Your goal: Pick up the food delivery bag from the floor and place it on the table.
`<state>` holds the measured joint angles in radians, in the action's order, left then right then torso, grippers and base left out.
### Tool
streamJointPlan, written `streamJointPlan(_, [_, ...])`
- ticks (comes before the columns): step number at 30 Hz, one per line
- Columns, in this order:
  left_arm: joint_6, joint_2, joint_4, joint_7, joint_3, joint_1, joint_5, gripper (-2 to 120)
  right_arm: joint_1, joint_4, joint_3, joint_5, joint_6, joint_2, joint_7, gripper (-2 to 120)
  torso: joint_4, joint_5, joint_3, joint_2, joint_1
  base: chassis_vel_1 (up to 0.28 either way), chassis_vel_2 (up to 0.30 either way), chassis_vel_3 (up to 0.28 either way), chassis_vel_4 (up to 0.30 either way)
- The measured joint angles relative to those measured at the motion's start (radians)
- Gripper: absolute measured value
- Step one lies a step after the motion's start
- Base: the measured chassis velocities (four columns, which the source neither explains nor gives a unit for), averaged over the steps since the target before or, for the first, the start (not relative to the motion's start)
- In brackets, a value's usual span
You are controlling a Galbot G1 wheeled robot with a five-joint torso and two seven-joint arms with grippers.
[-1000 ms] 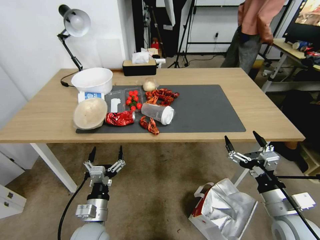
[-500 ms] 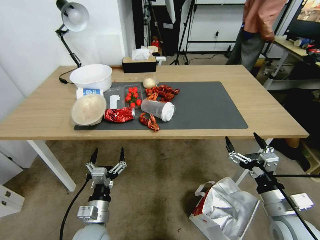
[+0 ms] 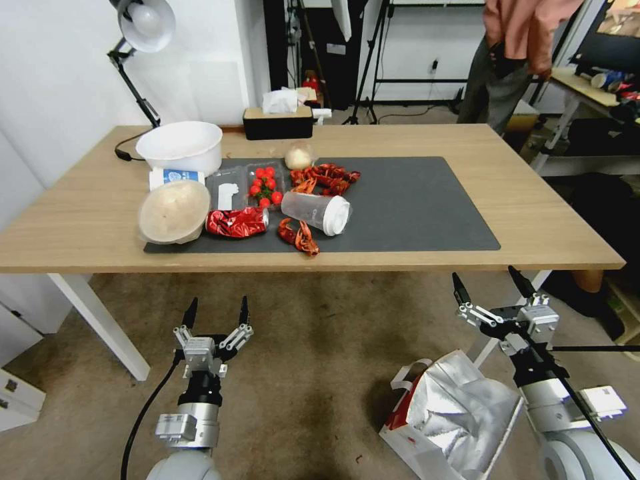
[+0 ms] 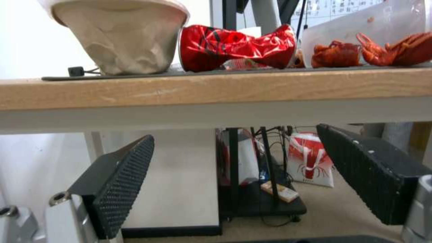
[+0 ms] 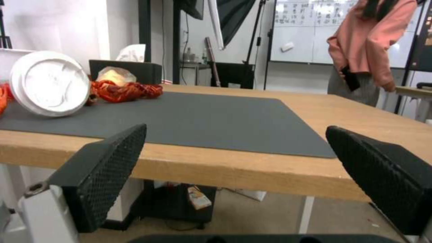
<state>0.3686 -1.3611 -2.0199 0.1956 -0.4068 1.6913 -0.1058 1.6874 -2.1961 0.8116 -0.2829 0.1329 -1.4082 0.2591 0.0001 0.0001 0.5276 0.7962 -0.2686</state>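
Food scraps and a cup [image 3: 315, 213] crowd the table [image 3: 533, 227]; the bag [image 3: 453, 413] lies on the floor [image 3: 313, 373] beneath the right gripper [image 3: 492, 287]. Both it and the left gripper [image 3: 217, 312] are spread, empty.

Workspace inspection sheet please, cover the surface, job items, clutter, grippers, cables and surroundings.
Surface: table, light wood, with dark grey mat; the mat's right part is bare.
Job's things: food delivery bag on the floor, lying tipped, foil lining showing, beside the right arm.
Clutter: white bowl, covered bowl, tomato tray, crushed red can, tipped cup, crayfish, tissue box.
Grippers: left gripper and right gripper both open, empty, held below the table edge.
Cables: black cable along the left arm; lamp cord on the table.
Surroundings: desk lamp, tripods, a person standing behind.
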Motion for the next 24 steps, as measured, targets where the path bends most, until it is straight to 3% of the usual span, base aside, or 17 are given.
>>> streamJointPlan(13, [0.001,0.001,0.0,0.0,0.0,0.0,0.0,91,0.0,-0.001,-0.001,0.002,0.001,-0.01,-0.002,100,0.0,-0.0001,-0.025,-0.043,0.018,0.0,0.0,0.0,0.0])
streamJointPlan(24, [0.009,-0.004,0.008,0.0,-0.001,-0.001,-0.001,89,-0.006,0.002,-0.005,0.005,0.0,-0.014,-0.013,100,0.0,-0.0001,-0.062,-0.105,0.043,0.0,0.0,0.0,0.0])
